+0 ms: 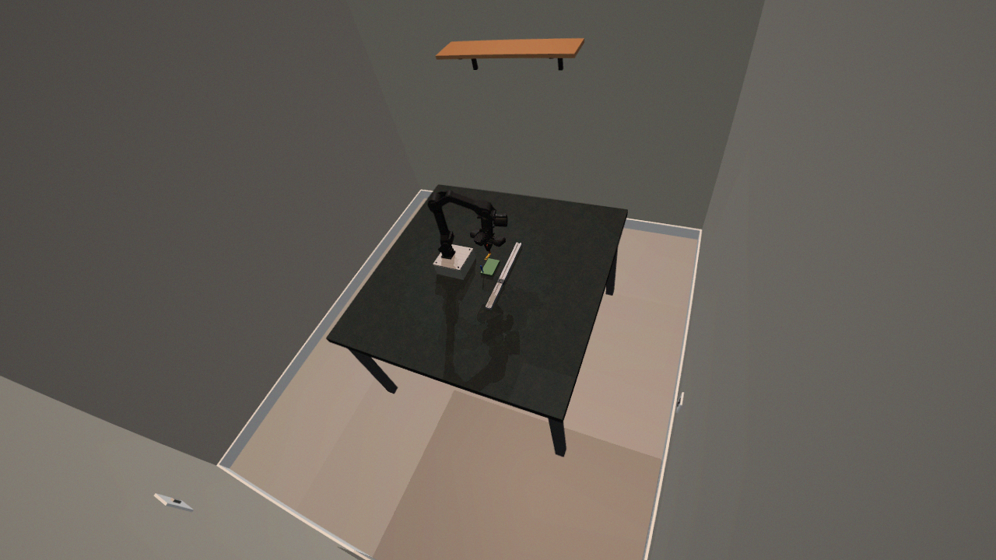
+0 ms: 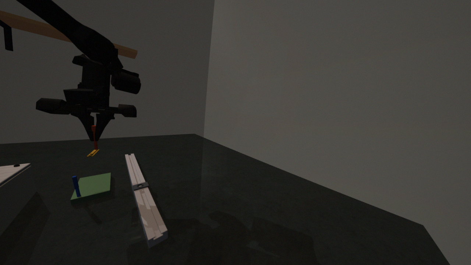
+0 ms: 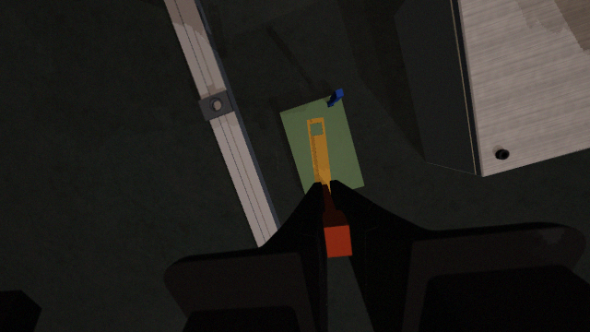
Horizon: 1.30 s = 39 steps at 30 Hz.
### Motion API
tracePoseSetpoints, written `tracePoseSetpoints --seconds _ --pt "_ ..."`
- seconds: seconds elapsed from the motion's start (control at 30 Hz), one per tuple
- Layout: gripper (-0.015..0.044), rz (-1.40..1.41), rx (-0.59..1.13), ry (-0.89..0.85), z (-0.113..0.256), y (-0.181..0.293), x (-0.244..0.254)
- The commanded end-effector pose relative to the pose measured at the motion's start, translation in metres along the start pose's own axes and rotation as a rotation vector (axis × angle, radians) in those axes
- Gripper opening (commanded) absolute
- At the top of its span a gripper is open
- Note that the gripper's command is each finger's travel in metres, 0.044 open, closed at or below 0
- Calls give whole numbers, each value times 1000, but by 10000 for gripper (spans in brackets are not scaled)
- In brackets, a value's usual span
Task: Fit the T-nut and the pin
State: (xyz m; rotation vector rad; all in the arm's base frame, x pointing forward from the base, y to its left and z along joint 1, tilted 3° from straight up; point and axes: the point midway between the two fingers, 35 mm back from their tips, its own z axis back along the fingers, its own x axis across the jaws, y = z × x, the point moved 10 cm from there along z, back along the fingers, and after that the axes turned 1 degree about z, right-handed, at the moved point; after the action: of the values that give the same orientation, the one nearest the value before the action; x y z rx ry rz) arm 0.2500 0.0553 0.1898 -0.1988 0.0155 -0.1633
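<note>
You've got the claw (image 1: 488, 246) (image 2: 94, 139) (image 3: 325, 188) pinched narrow on the orange handle (image 2: 95, 145) (image 3: 337, 241) — brass T-nut (image 1: 488, 256) (image 2: 93, 152) (image 3: 320, 152) hangs below it, off the green tray (image 1: 491, 266) (image 2: 95, 185) (image 3: 295, 138). Looks like the carry to the rail; next, you'd line the long flat nut up with the slot and tip it in. Blue pin (image 1: 482, 269) (image 2: 76, 186) (image 3: 336, 98) stands at the tray's corner. Beyond: pale, straight aluminum rail (image 1: 493, 295) (image 2: 148, 207) (image 3: 240, 180), dark flat bracket (image 1: 501, 280) (image 2: 134, 187) (image 3: 207, 110) with a round hole — nothing under it yet.

No legible text, label, brand name, numeral or sign is discernible on any surface in the top, exterior or wrist views.
</note>
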Motion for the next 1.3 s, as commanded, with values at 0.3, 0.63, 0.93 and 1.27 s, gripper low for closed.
tracePoseSetpoints --seconds 0.3,0.63,0.93,1.27 --pt "-150 22 1 -13 8 13 12" --pt "-150 41 3 -19 12 26 20" --pt "-150 56 5 -24 16 38 27" --pt "-150 73 7 -29 19 51 35"
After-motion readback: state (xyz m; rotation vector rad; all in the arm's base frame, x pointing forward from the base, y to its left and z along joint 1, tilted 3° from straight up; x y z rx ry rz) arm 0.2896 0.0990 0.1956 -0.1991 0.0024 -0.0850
